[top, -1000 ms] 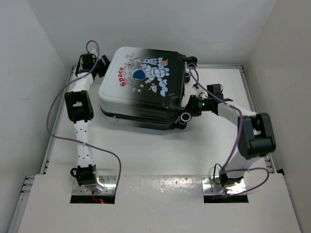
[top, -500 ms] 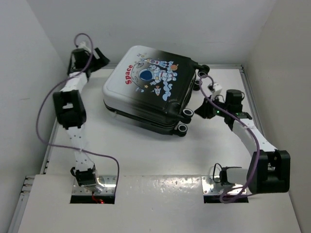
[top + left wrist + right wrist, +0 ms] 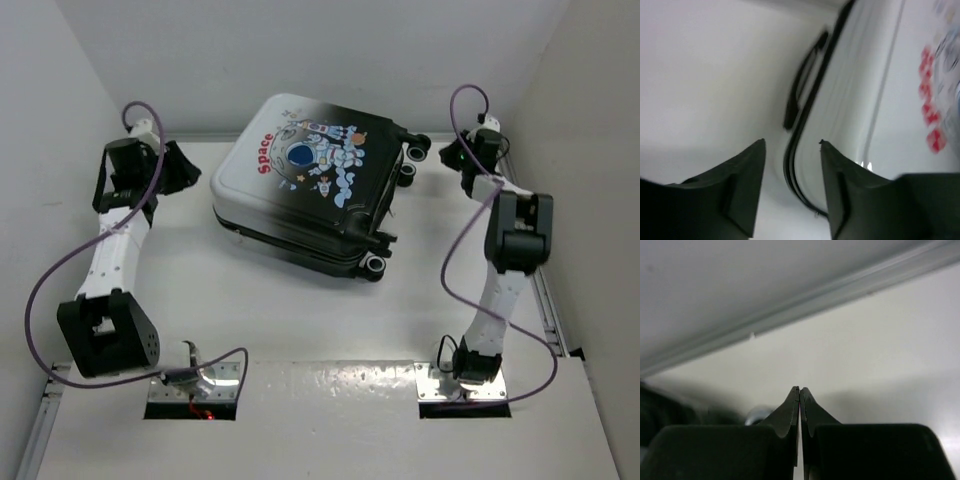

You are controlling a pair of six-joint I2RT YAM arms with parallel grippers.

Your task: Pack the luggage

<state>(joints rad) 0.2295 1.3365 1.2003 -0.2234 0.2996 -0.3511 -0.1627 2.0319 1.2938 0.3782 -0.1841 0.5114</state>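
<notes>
White-to-black luggage [image 3: 305, 180] is lying shut and flat, long axis running left to right, wheels [image 3: 375, 264] rightward. The left gripper [image 3: 178, 172], parted, is facing the seam [image 3: 790, 165] at its white end from just beside it. The right gripper [image 3: 450, 156], pinched closed, is hovering near the wheels.

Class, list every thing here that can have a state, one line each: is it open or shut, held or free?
luggage: closed, lying flat on the table, printed side up, held by neither gripper.
left gripper: open, empty, near the luggage's edge.
right gripper: shut, empty, near the luggage's wheels.
</notes>
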